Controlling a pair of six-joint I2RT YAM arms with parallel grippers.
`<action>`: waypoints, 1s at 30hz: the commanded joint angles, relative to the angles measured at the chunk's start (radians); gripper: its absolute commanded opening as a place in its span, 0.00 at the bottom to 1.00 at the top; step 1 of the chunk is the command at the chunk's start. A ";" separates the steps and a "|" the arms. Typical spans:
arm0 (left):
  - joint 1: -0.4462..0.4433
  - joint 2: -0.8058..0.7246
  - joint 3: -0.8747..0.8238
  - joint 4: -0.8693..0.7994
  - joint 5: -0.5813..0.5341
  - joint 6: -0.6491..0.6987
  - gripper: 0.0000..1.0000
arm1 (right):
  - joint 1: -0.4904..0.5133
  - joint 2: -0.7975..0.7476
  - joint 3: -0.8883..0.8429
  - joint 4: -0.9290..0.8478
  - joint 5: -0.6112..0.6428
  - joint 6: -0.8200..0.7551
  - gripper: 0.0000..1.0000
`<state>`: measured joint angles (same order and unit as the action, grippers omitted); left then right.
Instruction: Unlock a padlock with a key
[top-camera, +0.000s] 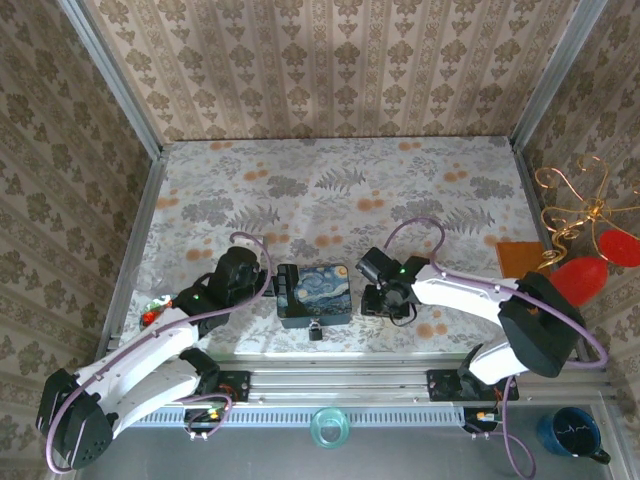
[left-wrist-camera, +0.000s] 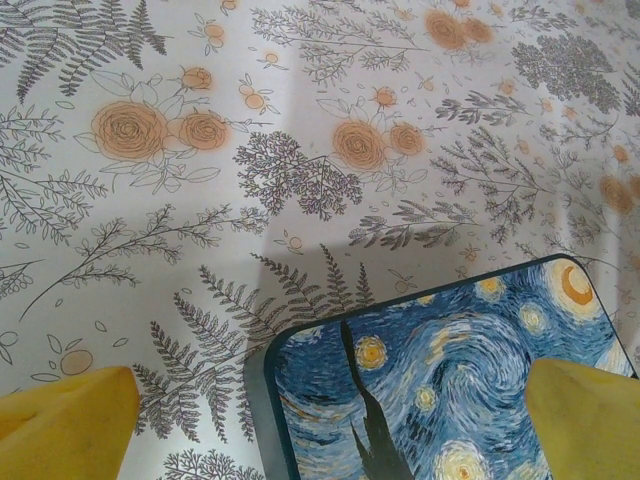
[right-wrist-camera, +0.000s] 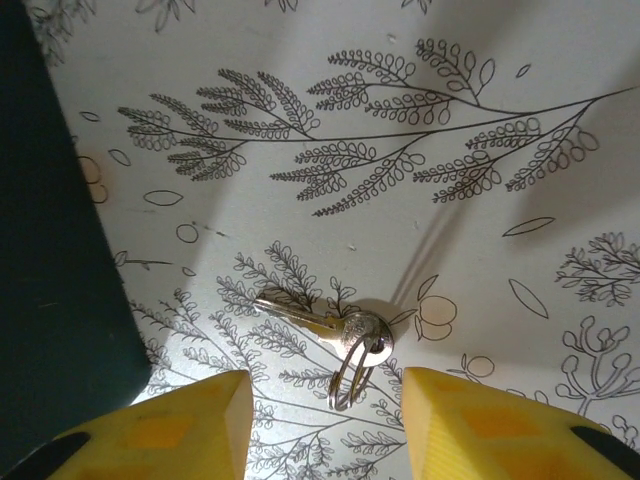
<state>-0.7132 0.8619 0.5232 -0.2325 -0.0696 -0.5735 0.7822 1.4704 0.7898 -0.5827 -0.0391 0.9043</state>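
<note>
Two arms reach in from the near edge of the table (top-camera: 420, 180), one on either side of the blue painted box (top-camera: 318, 290), which sits close to the near edge, about midway across.

The left arm lies low and stretched, running from the near left corner up to the box's left side. The left gripper (top-camera: 262, 284) is just beside that side. Seen from its wrist, its yellow fingers (left-wrist-camera: 65, 425) are spread wide. One is over the flowered cloth and the other over the box's lid, and they clasp nothing.

The right arm is folded at the elbow on the near right. Its forearm runs leftward and the right gripper (top-camera: 388, 297) points down at the cloth just right of the box. Its fingers (right-wrist-camera: 190, 435) stand apart, and neither touches the key (right-wrist-camera: 305, 316). The key lies flat on the cloth just ahead of the tips, with its ring (right-wrist-camera: 350, 375) in the gap between them.

The box's lid is down, so I cannot see what is inside. The padlock (top-camera: 315, 329) hangs against the middle of the box's near side, with its dark body low and its silvery shackle up. It is apart from the key, which lies off the box's right side.

A blue mug (top-camera: 568, 432) stands at the near right, off the cloth, and a clear cup (top-camera: 330, 427) stands between the arm bases. I cannot tell whether either has anything in it.
</note>
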 joint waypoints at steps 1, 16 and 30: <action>-0.008 0.000 -0.007 0.019 -0.015 -0.015 1.00 | 0.010 0.029 0.005 -0.013 0.000 0.025 0.42; -0.008 0.016 0.000 0.029 -0.012 -0.009 1.00 | 0.010 0.083 0.000 -0.014 0.045 0.022 0.28; -0.006 0.017 0.010 0.025 -0.013 0.001 1.00 | 0.010 0.031 0.001 0.007 0.089 0.009 0.07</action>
<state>-0.7132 0.8772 0.5232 -0.2161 -0.0723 -0.5766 0.7864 1.5261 0.7898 -0.6041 0.0059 0.9157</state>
